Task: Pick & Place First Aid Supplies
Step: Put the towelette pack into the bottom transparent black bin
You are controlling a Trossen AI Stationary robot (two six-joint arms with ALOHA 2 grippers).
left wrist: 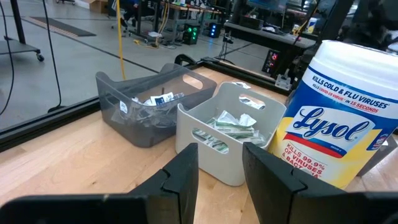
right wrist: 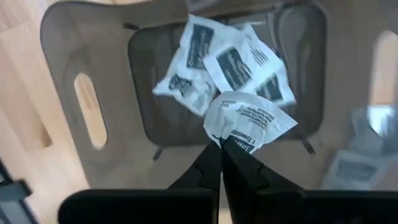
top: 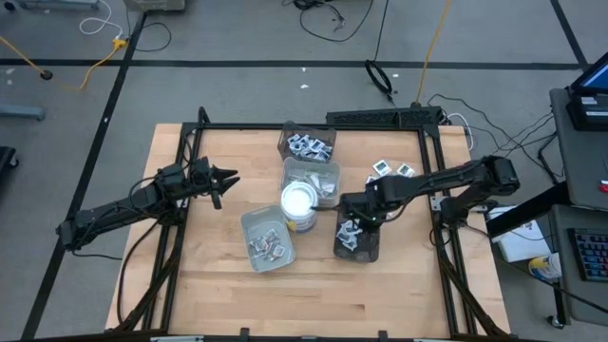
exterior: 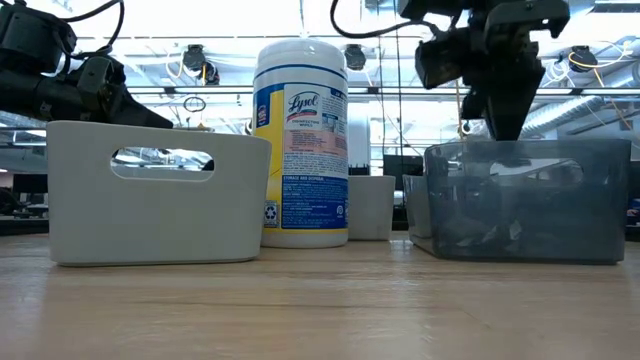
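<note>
1. Crinkled white foil-paper with dark print — that is the packet (right wrist: 249, 121) pinched in the right gripper (right wrist: 219, 148), whose jaws are closed tight on one corner of it, directly above the dark translucent tray (top: 357, 241).
2. In the right wrist view several more square white packets (right wrist: 214, 65) already lie on that tray's floor, overlapping one another; in the high view the right gripper (top: 359, 215) sits just over the tray's middle.
3. Handling, as I judge it: the packet looks nearly weightless, thin and floppy. It bends and curls where it hangs, so it may cling to a finger or flutter sideways when let go.
4. A corner or edge pinch is the sensible hold — flat on wood, there is little else to grab. Loose packets (top: 391, 170) lie on the table near the right arm, and these would need the fingertips pressed close to the surface.
5. The left gripper (top: 220, 180) waits off to the left side of the table, well apart from the trays, jaws partly open with nothing between them. Its wrist view looks toward a pale tray of green-white strips (left wrist: 233, 124), another dark tray with packets (left wrist: 146, 106) and the round wipes tub (left wrist: 336, 124).
6. The nearer pale tray (top: 267, 237) also holds a few packets.
</note>
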